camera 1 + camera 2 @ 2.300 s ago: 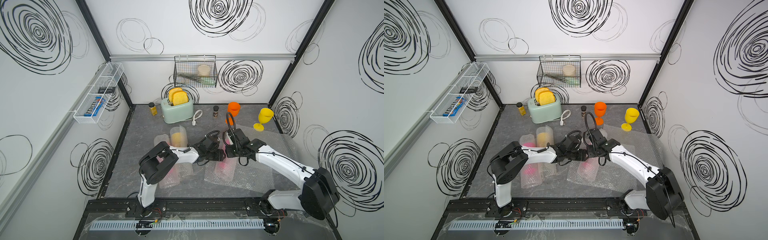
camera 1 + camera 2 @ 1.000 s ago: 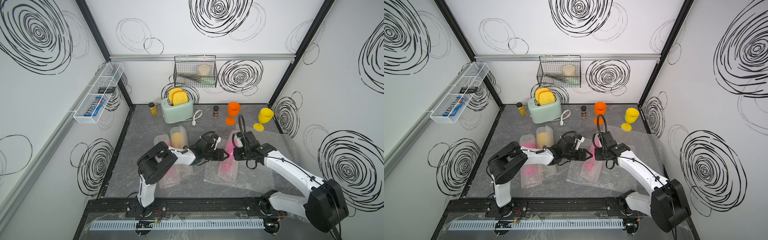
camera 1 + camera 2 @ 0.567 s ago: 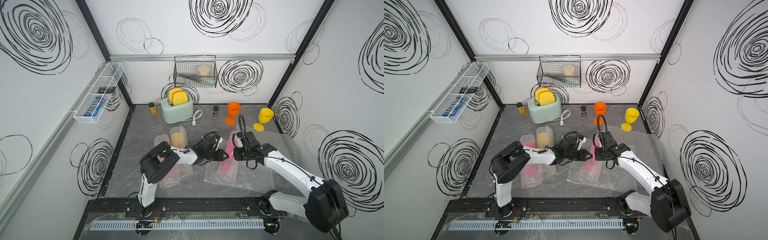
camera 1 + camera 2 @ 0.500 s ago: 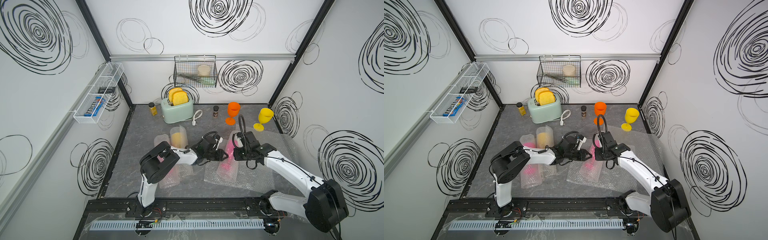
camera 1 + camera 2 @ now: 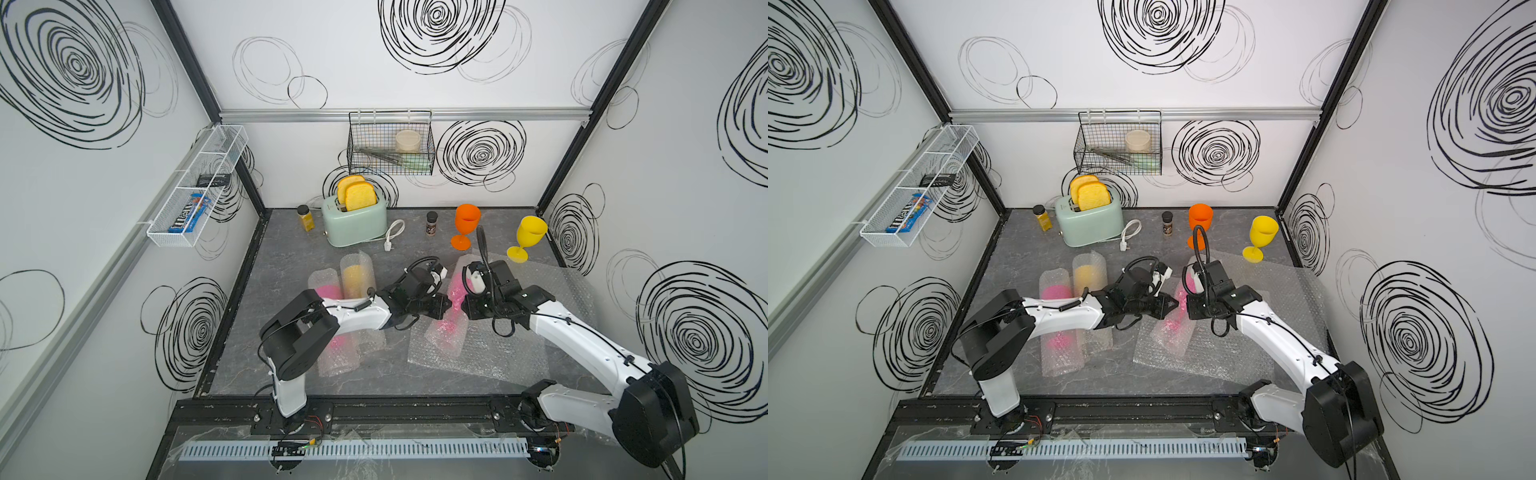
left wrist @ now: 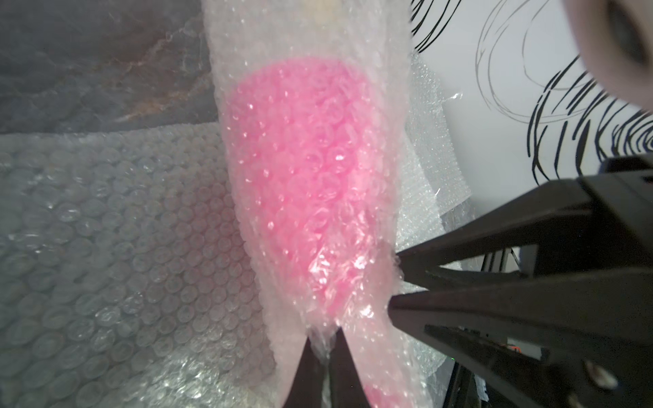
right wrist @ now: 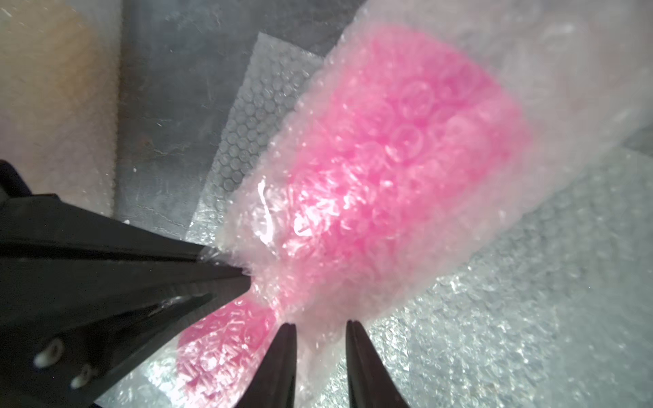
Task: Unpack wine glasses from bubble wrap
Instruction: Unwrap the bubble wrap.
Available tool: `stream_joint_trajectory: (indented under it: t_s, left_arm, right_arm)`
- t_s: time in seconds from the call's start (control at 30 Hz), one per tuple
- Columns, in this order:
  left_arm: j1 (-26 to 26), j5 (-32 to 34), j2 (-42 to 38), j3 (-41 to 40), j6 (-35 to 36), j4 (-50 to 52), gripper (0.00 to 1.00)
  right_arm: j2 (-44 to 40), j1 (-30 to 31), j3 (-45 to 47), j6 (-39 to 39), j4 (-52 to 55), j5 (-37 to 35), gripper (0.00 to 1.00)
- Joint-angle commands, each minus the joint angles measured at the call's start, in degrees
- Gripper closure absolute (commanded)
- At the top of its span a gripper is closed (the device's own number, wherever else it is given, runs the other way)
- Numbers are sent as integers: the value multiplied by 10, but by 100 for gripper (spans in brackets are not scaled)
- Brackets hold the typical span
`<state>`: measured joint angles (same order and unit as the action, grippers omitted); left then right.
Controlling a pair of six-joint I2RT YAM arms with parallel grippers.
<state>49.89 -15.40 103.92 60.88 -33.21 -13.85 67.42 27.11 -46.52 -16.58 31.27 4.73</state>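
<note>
Grey marble-look tabletop [image 5: 291, 257], white walls [image 5: 498, 50] with black scribble swirls, m&m's pack [image 5: 187, 214] in the left wall's wire shelf [image 5: 166, 243], and mid-table the pink goblet [image 6: 311, 176] sits inside its bubble wrap [image 6: 311, 39], left gripper [image 6: 323, 339] pinched tight on that wrap, right gripper [image 7: 318, 326] with jaws a bit apart against it.

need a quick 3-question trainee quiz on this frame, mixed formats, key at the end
1. True or false: the orange goblet lies on its side.
2. The left gripper is shut on: A) nothing; B) the bubble wrap around a pink goblet; C) the orange goblet's stem.
3. How many goblets stand upright and unwrapped?
Key: 1 false, it stands upright; 2 B; 3 two, the orange goblet and the yellow goblet.
</note>
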Motion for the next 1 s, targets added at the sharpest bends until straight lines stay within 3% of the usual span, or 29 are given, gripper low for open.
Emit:
stream_joint_trajectory:
  t_s: [0.0,0.2,0.5,0.97]
  left_arm:
    - [3,14,-27,17,28,7,95]
    - [4,-3,-25,28,28,26,95]
    - [11,43,-30,37,52,69,95]
    - [12,74,-45,52,73,103,95]
  right_arm:
    - [-15,8,-19,31,-33,9,71]
    - [-11,29,-6,45,-70,-10,65]
    - [25,22,-26,7,-31,-72,50]
    - [65,17,-19,-13,-9,-81,63]
